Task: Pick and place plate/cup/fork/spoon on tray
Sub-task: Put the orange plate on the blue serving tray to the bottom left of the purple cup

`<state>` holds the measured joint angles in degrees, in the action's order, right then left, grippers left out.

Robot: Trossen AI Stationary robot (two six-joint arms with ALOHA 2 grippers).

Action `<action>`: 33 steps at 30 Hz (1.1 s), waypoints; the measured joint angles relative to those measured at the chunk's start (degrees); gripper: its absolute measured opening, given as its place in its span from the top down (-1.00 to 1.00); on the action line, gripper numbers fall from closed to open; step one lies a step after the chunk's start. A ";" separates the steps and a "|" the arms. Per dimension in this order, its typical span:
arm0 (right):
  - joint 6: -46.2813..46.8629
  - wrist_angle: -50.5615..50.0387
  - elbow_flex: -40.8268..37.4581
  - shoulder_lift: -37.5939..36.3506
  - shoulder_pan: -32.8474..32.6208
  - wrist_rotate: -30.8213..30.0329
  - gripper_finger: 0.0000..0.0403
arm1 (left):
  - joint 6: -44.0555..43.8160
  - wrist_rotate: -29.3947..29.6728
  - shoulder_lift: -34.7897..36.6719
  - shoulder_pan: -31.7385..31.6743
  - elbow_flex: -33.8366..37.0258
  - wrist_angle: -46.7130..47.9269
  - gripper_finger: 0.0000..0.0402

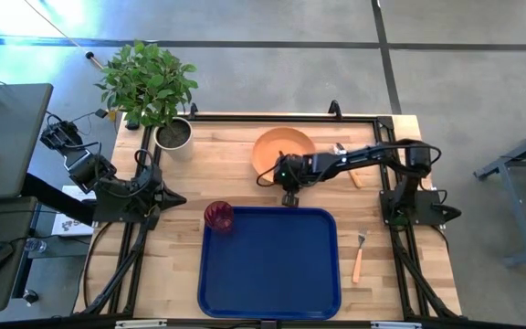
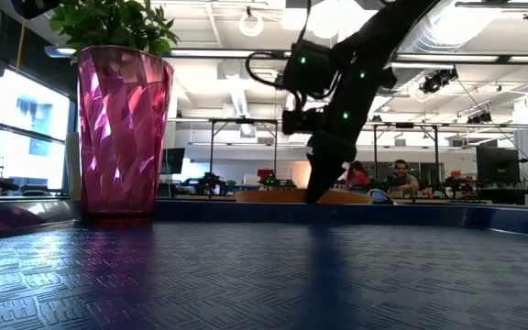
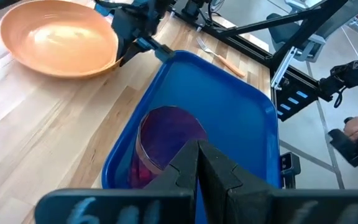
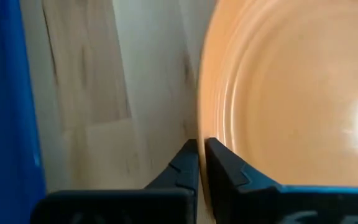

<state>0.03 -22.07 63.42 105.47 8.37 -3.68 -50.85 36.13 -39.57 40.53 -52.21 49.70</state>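
One cup (image 1: 218, 217) stood upright in the tray (image 1: 272, 274), in the corner nearest the plant pot (image 1: 173, 134), when the shot was taken. My right gripper (image 1: 289, 189) hung at the plate's (image 1: 279, 146) rim on the side facing the tray, fingers (image 4: 225, 165) pressed together on that rim, the plate resting on the table (image 1: 226, 164) just beyond the tray's far edge. My left gripper (image 1: 177, 198) waited over the table beside the tray's cup corner, fingers (image 3: 197, 168) together and holding nothing. The fork (image 1: 358, 258) lay on the wood just off the tray's right side, tines toward the plate. The spoon (image 1: 347, 164) lay beyond the plate's right side, partly under my right arm.
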 joint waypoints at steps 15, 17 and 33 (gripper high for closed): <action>16.24 -2.23 -0.07 -8.51 -8.07 -9.70 1.00 | 1.60 -5.83 0.00 0.02 0.00 0.17 1.00; 18.26 -2.53 -0.07 -9.46 -9.90 -10.76 1.00 | 1.92 -5.80 0.00 0.02 -0.02 0.14 1.00; 25.65 -23.95 16.06 -10.29 -21.92 -20.71 1.00 | 1.49 -8.02 0.00 0.00 -0.02 0.14 1.00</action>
<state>25.68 -46.02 79.48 95.18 -13.56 -24.39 -49.36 28.11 -39.57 40.53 -52.23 49.84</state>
